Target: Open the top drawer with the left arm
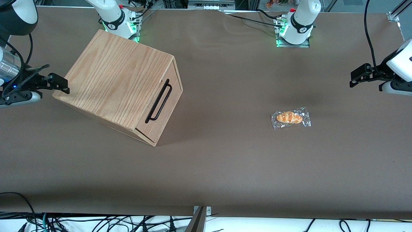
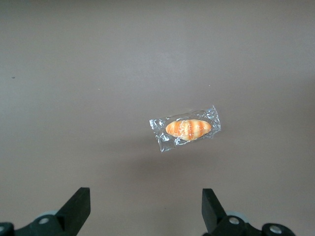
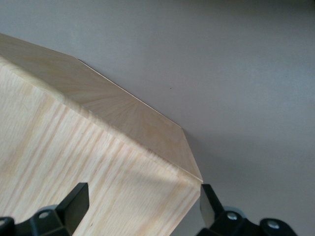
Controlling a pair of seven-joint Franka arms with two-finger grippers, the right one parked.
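Gripper point(image 1: 354, 79) hovering at working arm's end of table, fingers apart, empty. Top drawer point(image 1: 163, 106) well off toward parked arm's end, shut; handle point(image 1: 158, 101) long axis running slantwise (wrapped pastry point(image 1: 290, 118) between).

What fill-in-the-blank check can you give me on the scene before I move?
1. The drawer is ____.
2. The handle is coloured ____.
3. The gripper, hanging above bare table, is ____.
4. The wrist camera looks down on a wrapped ____.

Missing words: shut; black; open; bun
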